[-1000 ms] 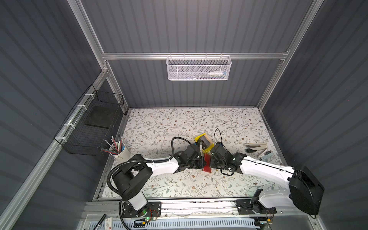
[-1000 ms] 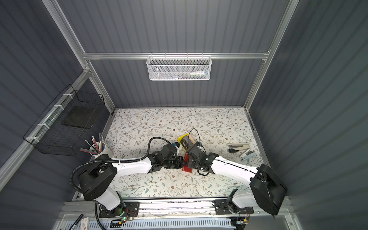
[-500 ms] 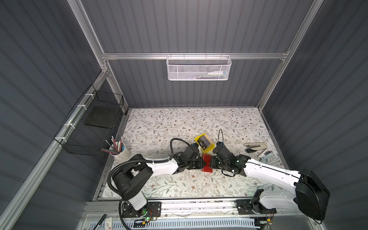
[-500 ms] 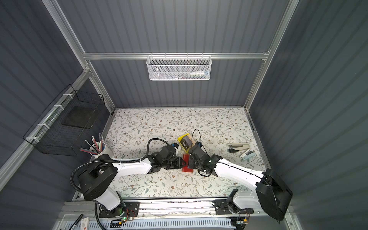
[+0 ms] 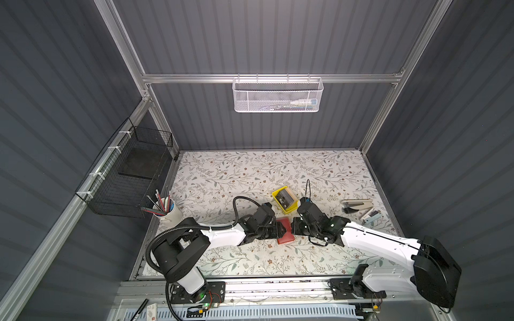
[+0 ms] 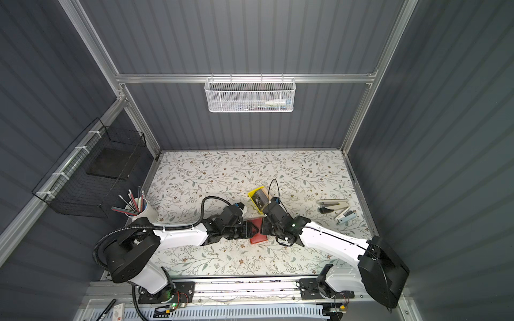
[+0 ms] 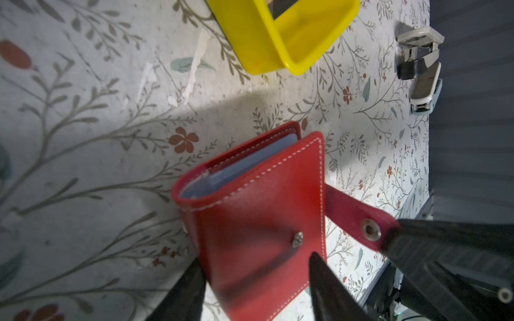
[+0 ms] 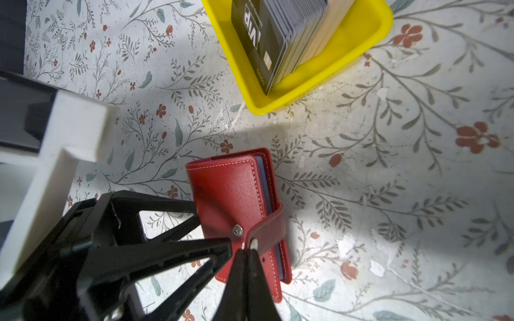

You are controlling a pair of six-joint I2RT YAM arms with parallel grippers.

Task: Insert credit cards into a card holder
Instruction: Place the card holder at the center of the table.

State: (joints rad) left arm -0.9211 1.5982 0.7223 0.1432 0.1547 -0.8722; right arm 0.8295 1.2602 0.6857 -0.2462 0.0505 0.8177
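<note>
Near tray (image 8: 319, 91), right claw (image 8: 247, 247) pinches card holder (image 8: 228, 194) strap (image 8: 271, 230).

Robotics lab test cell, I'd say: aluminium frame (image 5: 272, 78) and grey ribbed wall panels (image 5: 278, 36) box in a floral tabletop (image 5: 222, 172), robot arms (image 5: 222, 237) mounted on a rail (image 5: 278, 286) along the bottom edge.

1. left arm (image 5: 222, 236): white forearm stretched out low, black wrist about level.
2. left gripper (image 7: 254, 264): jaws spread apart, one finger (image 7: 324, 289) on each side of the near end of the card holder (image 7: 258, 211); whether they touch it cannot be told.
3. right arm (image 5: 374, 242): reaching low and inward, toward the left gripper.
4. right gripper (image 8: 246, 250): tips pressed together, pinching the free end of the card holder's strap (image 8: 267, 230), just beside the left gripper's fingers.
</note>
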